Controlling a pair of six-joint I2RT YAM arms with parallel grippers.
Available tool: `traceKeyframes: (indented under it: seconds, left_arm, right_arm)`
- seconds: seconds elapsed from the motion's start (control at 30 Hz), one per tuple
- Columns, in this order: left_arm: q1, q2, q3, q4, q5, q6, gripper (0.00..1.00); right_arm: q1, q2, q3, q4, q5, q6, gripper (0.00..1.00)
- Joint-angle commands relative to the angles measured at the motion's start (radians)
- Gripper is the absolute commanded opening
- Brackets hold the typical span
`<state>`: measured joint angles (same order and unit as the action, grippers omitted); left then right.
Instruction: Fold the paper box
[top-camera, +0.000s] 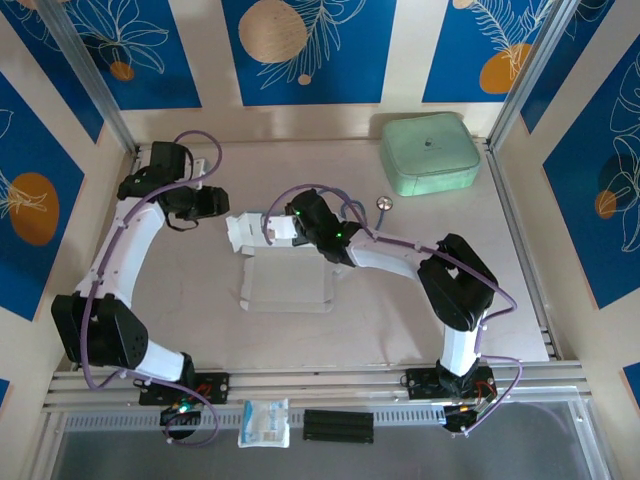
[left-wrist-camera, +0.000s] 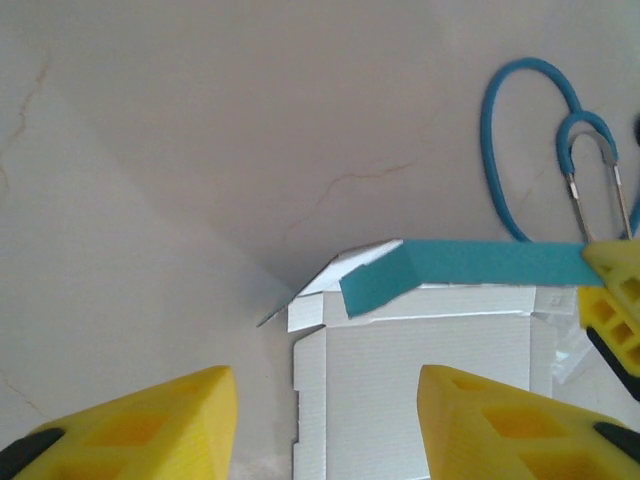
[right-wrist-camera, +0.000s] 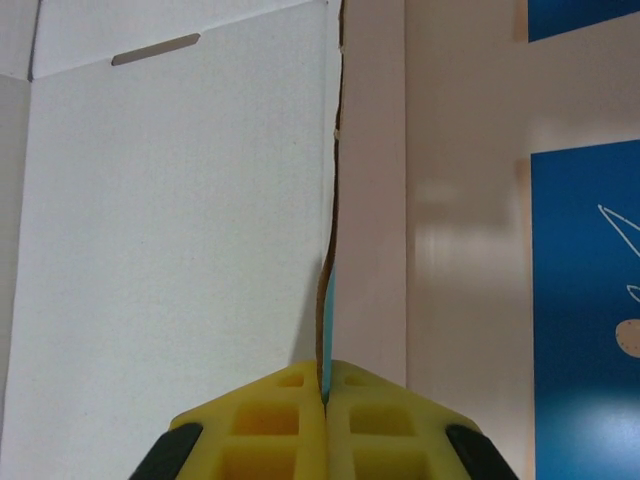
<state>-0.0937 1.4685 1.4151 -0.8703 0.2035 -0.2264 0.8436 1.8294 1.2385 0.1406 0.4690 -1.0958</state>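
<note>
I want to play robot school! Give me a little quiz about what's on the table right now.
1. True or false: the right jaws are pinched shut on an edge of the paper box.
2. What colour is the rounded case at the far right corner of the table? A) red B) mint green C) black
3. Fill the gap: the left jaws, near the box, stand ____.
Key: 1 true; 2 B; 3 open.
</note>
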Motion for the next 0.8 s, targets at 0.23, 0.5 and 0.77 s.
traceKeyframes:
  seconds: [0.23, 0.5, 0.77]
  left_arm:
    - [0.005, 0.042, 0.023, 0.001, -0.025, 0.017, 0.61]
    - [0.006, 0.071, 0.03, 0.004, 0.078, 0.063, 0.64]
    - [0.007, 0.096, 0.042, 0.01, 0.114, 0.052, 0.66]
  right_arm:
    - [-0.001, -0.05, 0.0, 0.006, -0.022, 0.034, 0.05]
    - [-0.017, -0.087, -0.043, 0.0, -0.029, 0.066, 0.05]
    - [-0.018, -0.079, -0.043, -0.009, -0.03, 0.05, 0.05]
